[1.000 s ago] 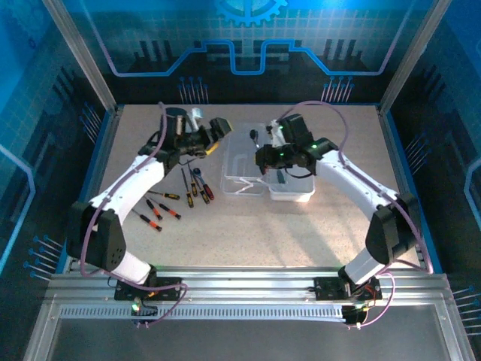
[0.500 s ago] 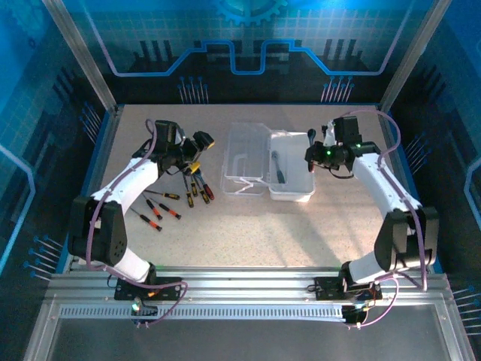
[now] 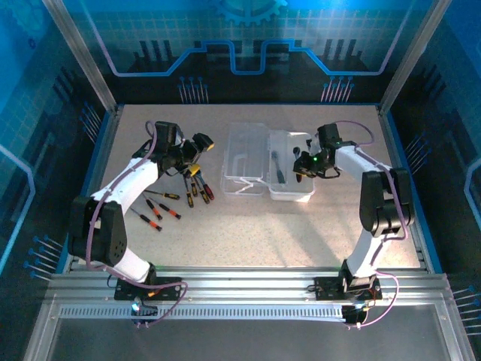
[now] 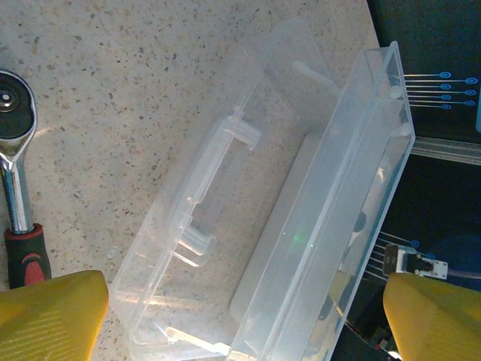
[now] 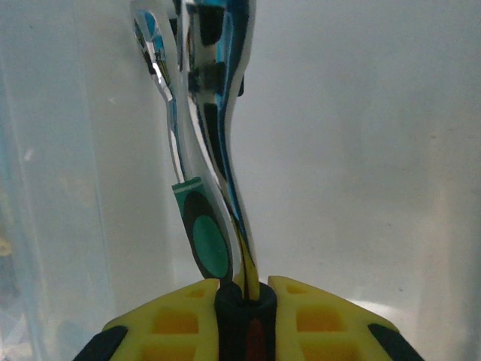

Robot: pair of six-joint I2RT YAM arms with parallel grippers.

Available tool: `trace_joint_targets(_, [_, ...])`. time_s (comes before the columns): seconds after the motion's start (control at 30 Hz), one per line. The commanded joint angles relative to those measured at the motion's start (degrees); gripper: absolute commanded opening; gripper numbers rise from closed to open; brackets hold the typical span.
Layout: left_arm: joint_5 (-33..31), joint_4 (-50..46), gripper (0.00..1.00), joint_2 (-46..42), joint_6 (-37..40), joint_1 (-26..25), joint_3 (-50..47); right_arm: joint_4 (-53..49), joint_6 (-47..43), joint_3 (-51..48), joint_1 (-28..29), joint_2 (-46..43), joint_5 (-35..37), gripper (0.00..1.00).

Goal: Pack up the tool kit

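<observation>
The right gripper had its yellow fingers clamped on the dark, red-marked handle of a chrome tool. The mirror-bright shaft curved upward against the whitish plastic wall of the case. A green oval showed just above the fingertips.

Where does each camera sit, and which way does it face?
Top external: above and behind, facing down at the table; left arm and right arm show.
Left wrist: on the left arm, facing down at the open case and ratchet wrench; open jaws show.
Right wrist: facing into the case; jaws shut on a shiny tool.
Shared: the case, in all three.
</observation>
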Motion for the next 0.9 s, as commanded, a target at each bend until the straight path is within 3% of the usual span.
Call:
trace_joint_targets(0.0, [-0.7,-1.6,0.96,-1.9,-1.0,-0.1,-0.5,2.0,-0.8,2.1,0.7,2.4,-4.5,0.08])
trace_joint_targets(0.5, [-0.3,-1.5,0.96,0.0,-0.8,-0.7,1.6,-0.5,-2.3,6.5,2.1,9.2,-3.1,0.12])
trace_joint_targets(0.87, [0.2,-2.9,0.96,0.1,0.6,-0.7,2.4,-1.5,-1.7,7.3,2.3,8.8,-2.8,0.23])
